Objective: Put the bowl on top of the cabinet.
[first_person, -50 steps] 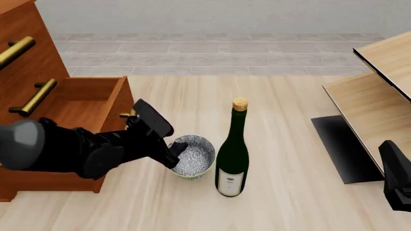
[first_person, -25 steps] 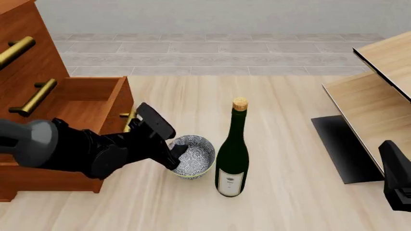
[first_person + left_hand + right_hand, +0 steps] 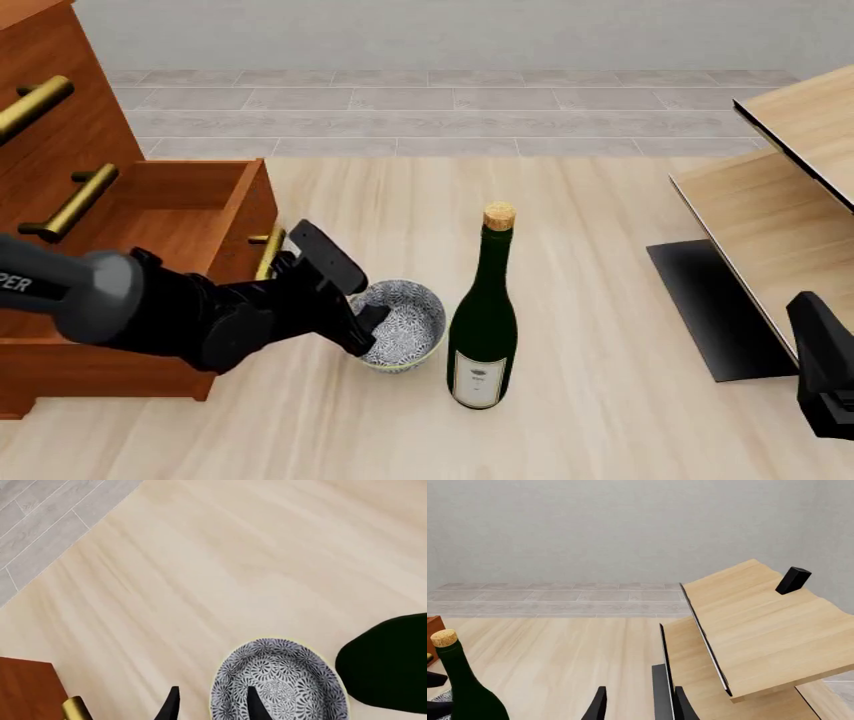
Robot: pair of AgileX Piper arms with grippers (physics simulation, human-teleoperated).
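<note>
The bowl [image 3: 404, 325], white with a blue-grey speckled pattern, stands on the pale wooden floor just right of the cabinet [image 3: 80, 190]. That cabinet is reddish-brown with brass bar handles. My left gripper [image 3: 363, 318] is open and straddles the bowl's left rim. In the left wrist view one finger of the left gripper [image 3: 212, 696] is inside the bowl [image 3: 283, 680] and the other outside, with a gap to the rim on each side. My right gripper [image 3: 638, 700] is open and empty, far off at the front right.
A dark green wine bottle [image 3: 483, 315] with a cork stands right beside the bowl. The cabinet's lowest drawer [image 3: 187, 210] hangs open next to my left arm. Pale wood furniture with black edging [image 3: 781, 210] fills the right side.
My left arm has shifted a little right and lower, and its fingers have settled deeper over the bowl's rim. The bowl, the bottle and the right arm have not moved.
</note>
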